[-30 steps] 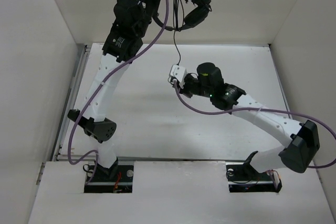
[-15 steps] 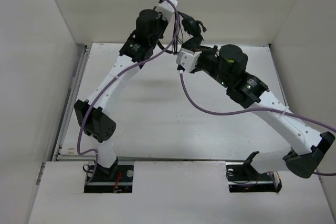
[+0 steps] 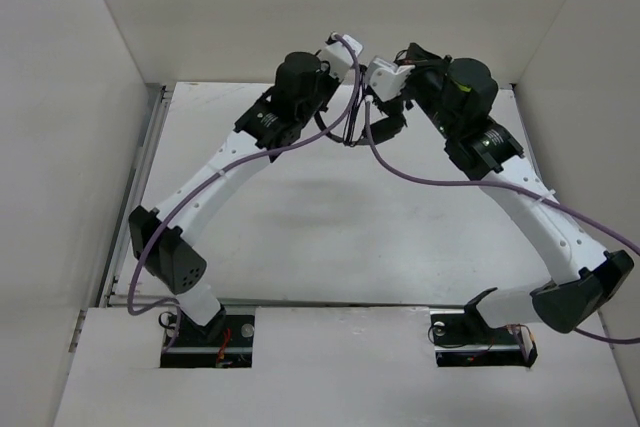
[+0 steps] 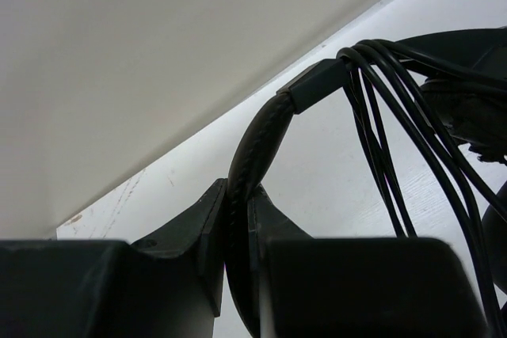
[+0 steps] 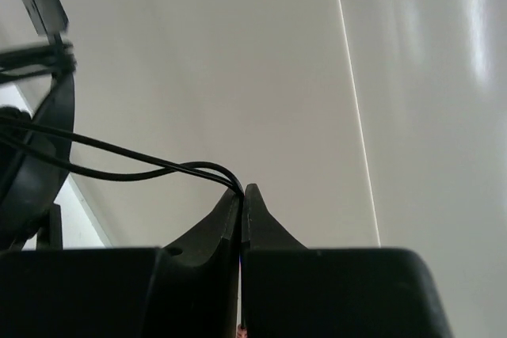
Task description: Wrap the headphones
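Black over-ear headphones (image 3: pixel 386 128) are held between two white robot arms at the far end of a white table (image 3: pixel 300 237), close to the plain white back wall (image 3: pixel 200 17). In the overhead view the two wrists are seen nearly meeting above the headphones, of which only a dark earcup, part of the headband and some hanging loops of cable are shown; the rest is hidden by the arms.

The padded black headband (image 4: pixel 255 144) is seen clamped in the left gripper (image 4: pixel 236 205), its two dark fingers pressed against either side of the band. Several strands of the long thin black cable (image 4: pixel 379 108) are seen looped over the headband just beyond its hard black end piece, from which they are draped downward to the right.

In the right wrist view, the right gripper (image 5: pixel 242 195) is seen with its fingers drawn together, and two runs of the cable are pinched at their tips. From there the cable is carried in a shallow curve to the left, where a rounded black part of the headphones is seen at the frame's edge. The plug cannot be made out.

Thick purple robot cables (image 3: pixel 440 184) are seen trailing along both arms.
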`<control>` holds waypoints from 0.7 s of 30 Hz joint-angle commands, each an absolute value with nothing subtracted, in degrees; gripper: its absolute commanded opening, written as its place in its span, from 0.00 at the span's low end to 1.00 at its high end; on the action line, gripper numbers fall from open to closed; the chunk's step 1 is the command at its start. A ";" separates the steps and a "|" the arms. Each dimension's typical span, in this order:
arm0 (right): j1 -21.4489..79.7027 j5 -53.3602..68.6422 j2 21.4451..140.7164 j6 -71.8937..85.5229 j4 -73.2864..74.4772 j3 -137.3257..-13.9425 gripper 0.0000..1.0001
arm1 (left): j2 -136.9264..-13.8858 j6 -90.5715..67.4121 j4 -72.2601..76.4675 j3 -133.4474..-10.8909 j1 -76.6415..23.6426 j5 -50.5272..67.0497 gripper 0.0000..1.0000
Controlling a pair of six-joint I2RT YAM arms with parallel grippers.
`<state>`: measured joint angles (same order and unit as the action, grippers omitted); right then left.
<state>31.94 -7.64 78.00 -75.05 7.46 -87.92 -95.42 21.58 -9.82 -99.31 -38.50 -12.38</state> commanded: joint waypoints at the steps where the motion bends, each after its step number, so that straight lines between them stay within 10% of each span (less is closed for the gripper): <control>1: 29.49 -5.81 76.64 -70.24 0.97 -87.63 0.00 | -88.60 18.11 -6.50 -99.41 -38.89 -11.17 0.01; 21: 22.81 13.26 83.49 -43.60 9.49 -97.47 0.00 | -84.64 16.79 -12.04 -98.96 -42.93 -4.05 0.00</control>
<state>23.86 9.19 82.96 -49.21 9.69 -94.83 -88.64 18.37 -13.98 -98.89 -42.33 -6.37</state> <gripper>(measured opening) 0.026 0.101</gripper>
